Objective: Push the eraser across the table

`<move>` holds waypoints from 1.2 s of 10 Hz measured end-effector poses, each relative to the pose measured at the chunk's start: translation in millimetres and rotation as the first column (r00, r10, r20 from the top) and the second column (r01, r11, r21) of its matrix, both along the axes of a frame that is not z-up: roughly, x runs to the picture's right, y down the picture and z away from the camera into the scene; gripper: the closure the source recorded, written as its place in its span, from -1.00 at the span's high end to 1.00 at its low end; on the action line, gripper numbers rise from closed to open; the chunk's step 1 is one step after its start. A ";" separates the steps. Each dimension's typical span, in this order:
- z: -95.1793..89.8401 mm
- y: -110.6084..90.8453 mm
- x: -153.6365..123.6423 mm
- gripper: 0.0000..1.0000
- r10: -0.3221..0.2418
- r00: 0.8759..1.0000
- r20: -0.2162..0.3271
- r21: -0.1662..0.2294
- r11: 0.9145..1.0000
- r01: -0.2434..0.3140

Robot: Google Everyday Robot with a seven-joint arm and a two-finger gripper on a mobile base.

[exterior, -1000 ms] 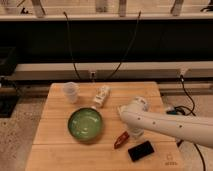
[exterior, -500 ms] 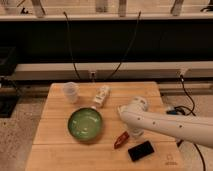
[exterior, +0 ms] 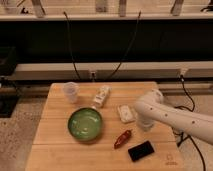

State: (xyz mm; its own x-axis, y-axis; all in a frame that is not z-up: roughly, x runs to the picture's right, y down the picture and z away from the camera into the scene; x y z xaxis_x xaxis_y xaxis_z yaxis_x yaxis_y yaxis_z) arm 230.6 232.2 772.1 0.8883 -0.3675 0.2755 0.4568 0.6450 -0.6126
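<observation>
The eraser [exterior: 141, 150], a flat black block, lies near the front right corner of the light wooden table [exterior: 55, 145]. My white arm reaches in from the right. Its gripper [exterior: 145, 125] points down at the tabletop, just behind the eraser and to the right of a small white packet [exterior: 126, 113]. It stands apart from the eraser. A red-brown elongated object [exterior: 123, 138] lies just left of the eraser.
A green bowl [exterior: 86, 124] sits left of centre. A clear plastic cup [exterior: 71, 92] and a white bottle-like object [exterior: 102, 96] stand at the back. A dark logo mark [exterior: 171, 161] is at the front right corner. Black cables hang behind the table.
</observation>
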 end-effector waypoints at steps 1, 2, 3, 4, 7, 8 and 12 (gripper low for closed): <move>0.7 0.6 15.1 -1.00 0.013 1.000 -0.005 -0.008 1.000 -0.013; 0.4 5.3 27.4 -1.00 0.023 1.000 -0.009 -0.018 1.000 -0.023; -0.9 11.7 31.9 -1.00 0.028 1.000 -0.011 -0.027 0.999 -0.028; -2.1 16.7 34.2 -1.00 0.031 0.999 -0.013 -0.032 0.999 -0.032; -5.0 31.2 42.1 -1.00 0.041 0.999 -0.026 -0.037 0.998 -0.042; -7.3 35.6 45.5 -1.00 0.046 0.998 -0.035 -0.035 0.998 -0.047; -11.2 48.3 54.4 -1.00 0.058 0.997 -0.052 -0.050 0.997 -0.060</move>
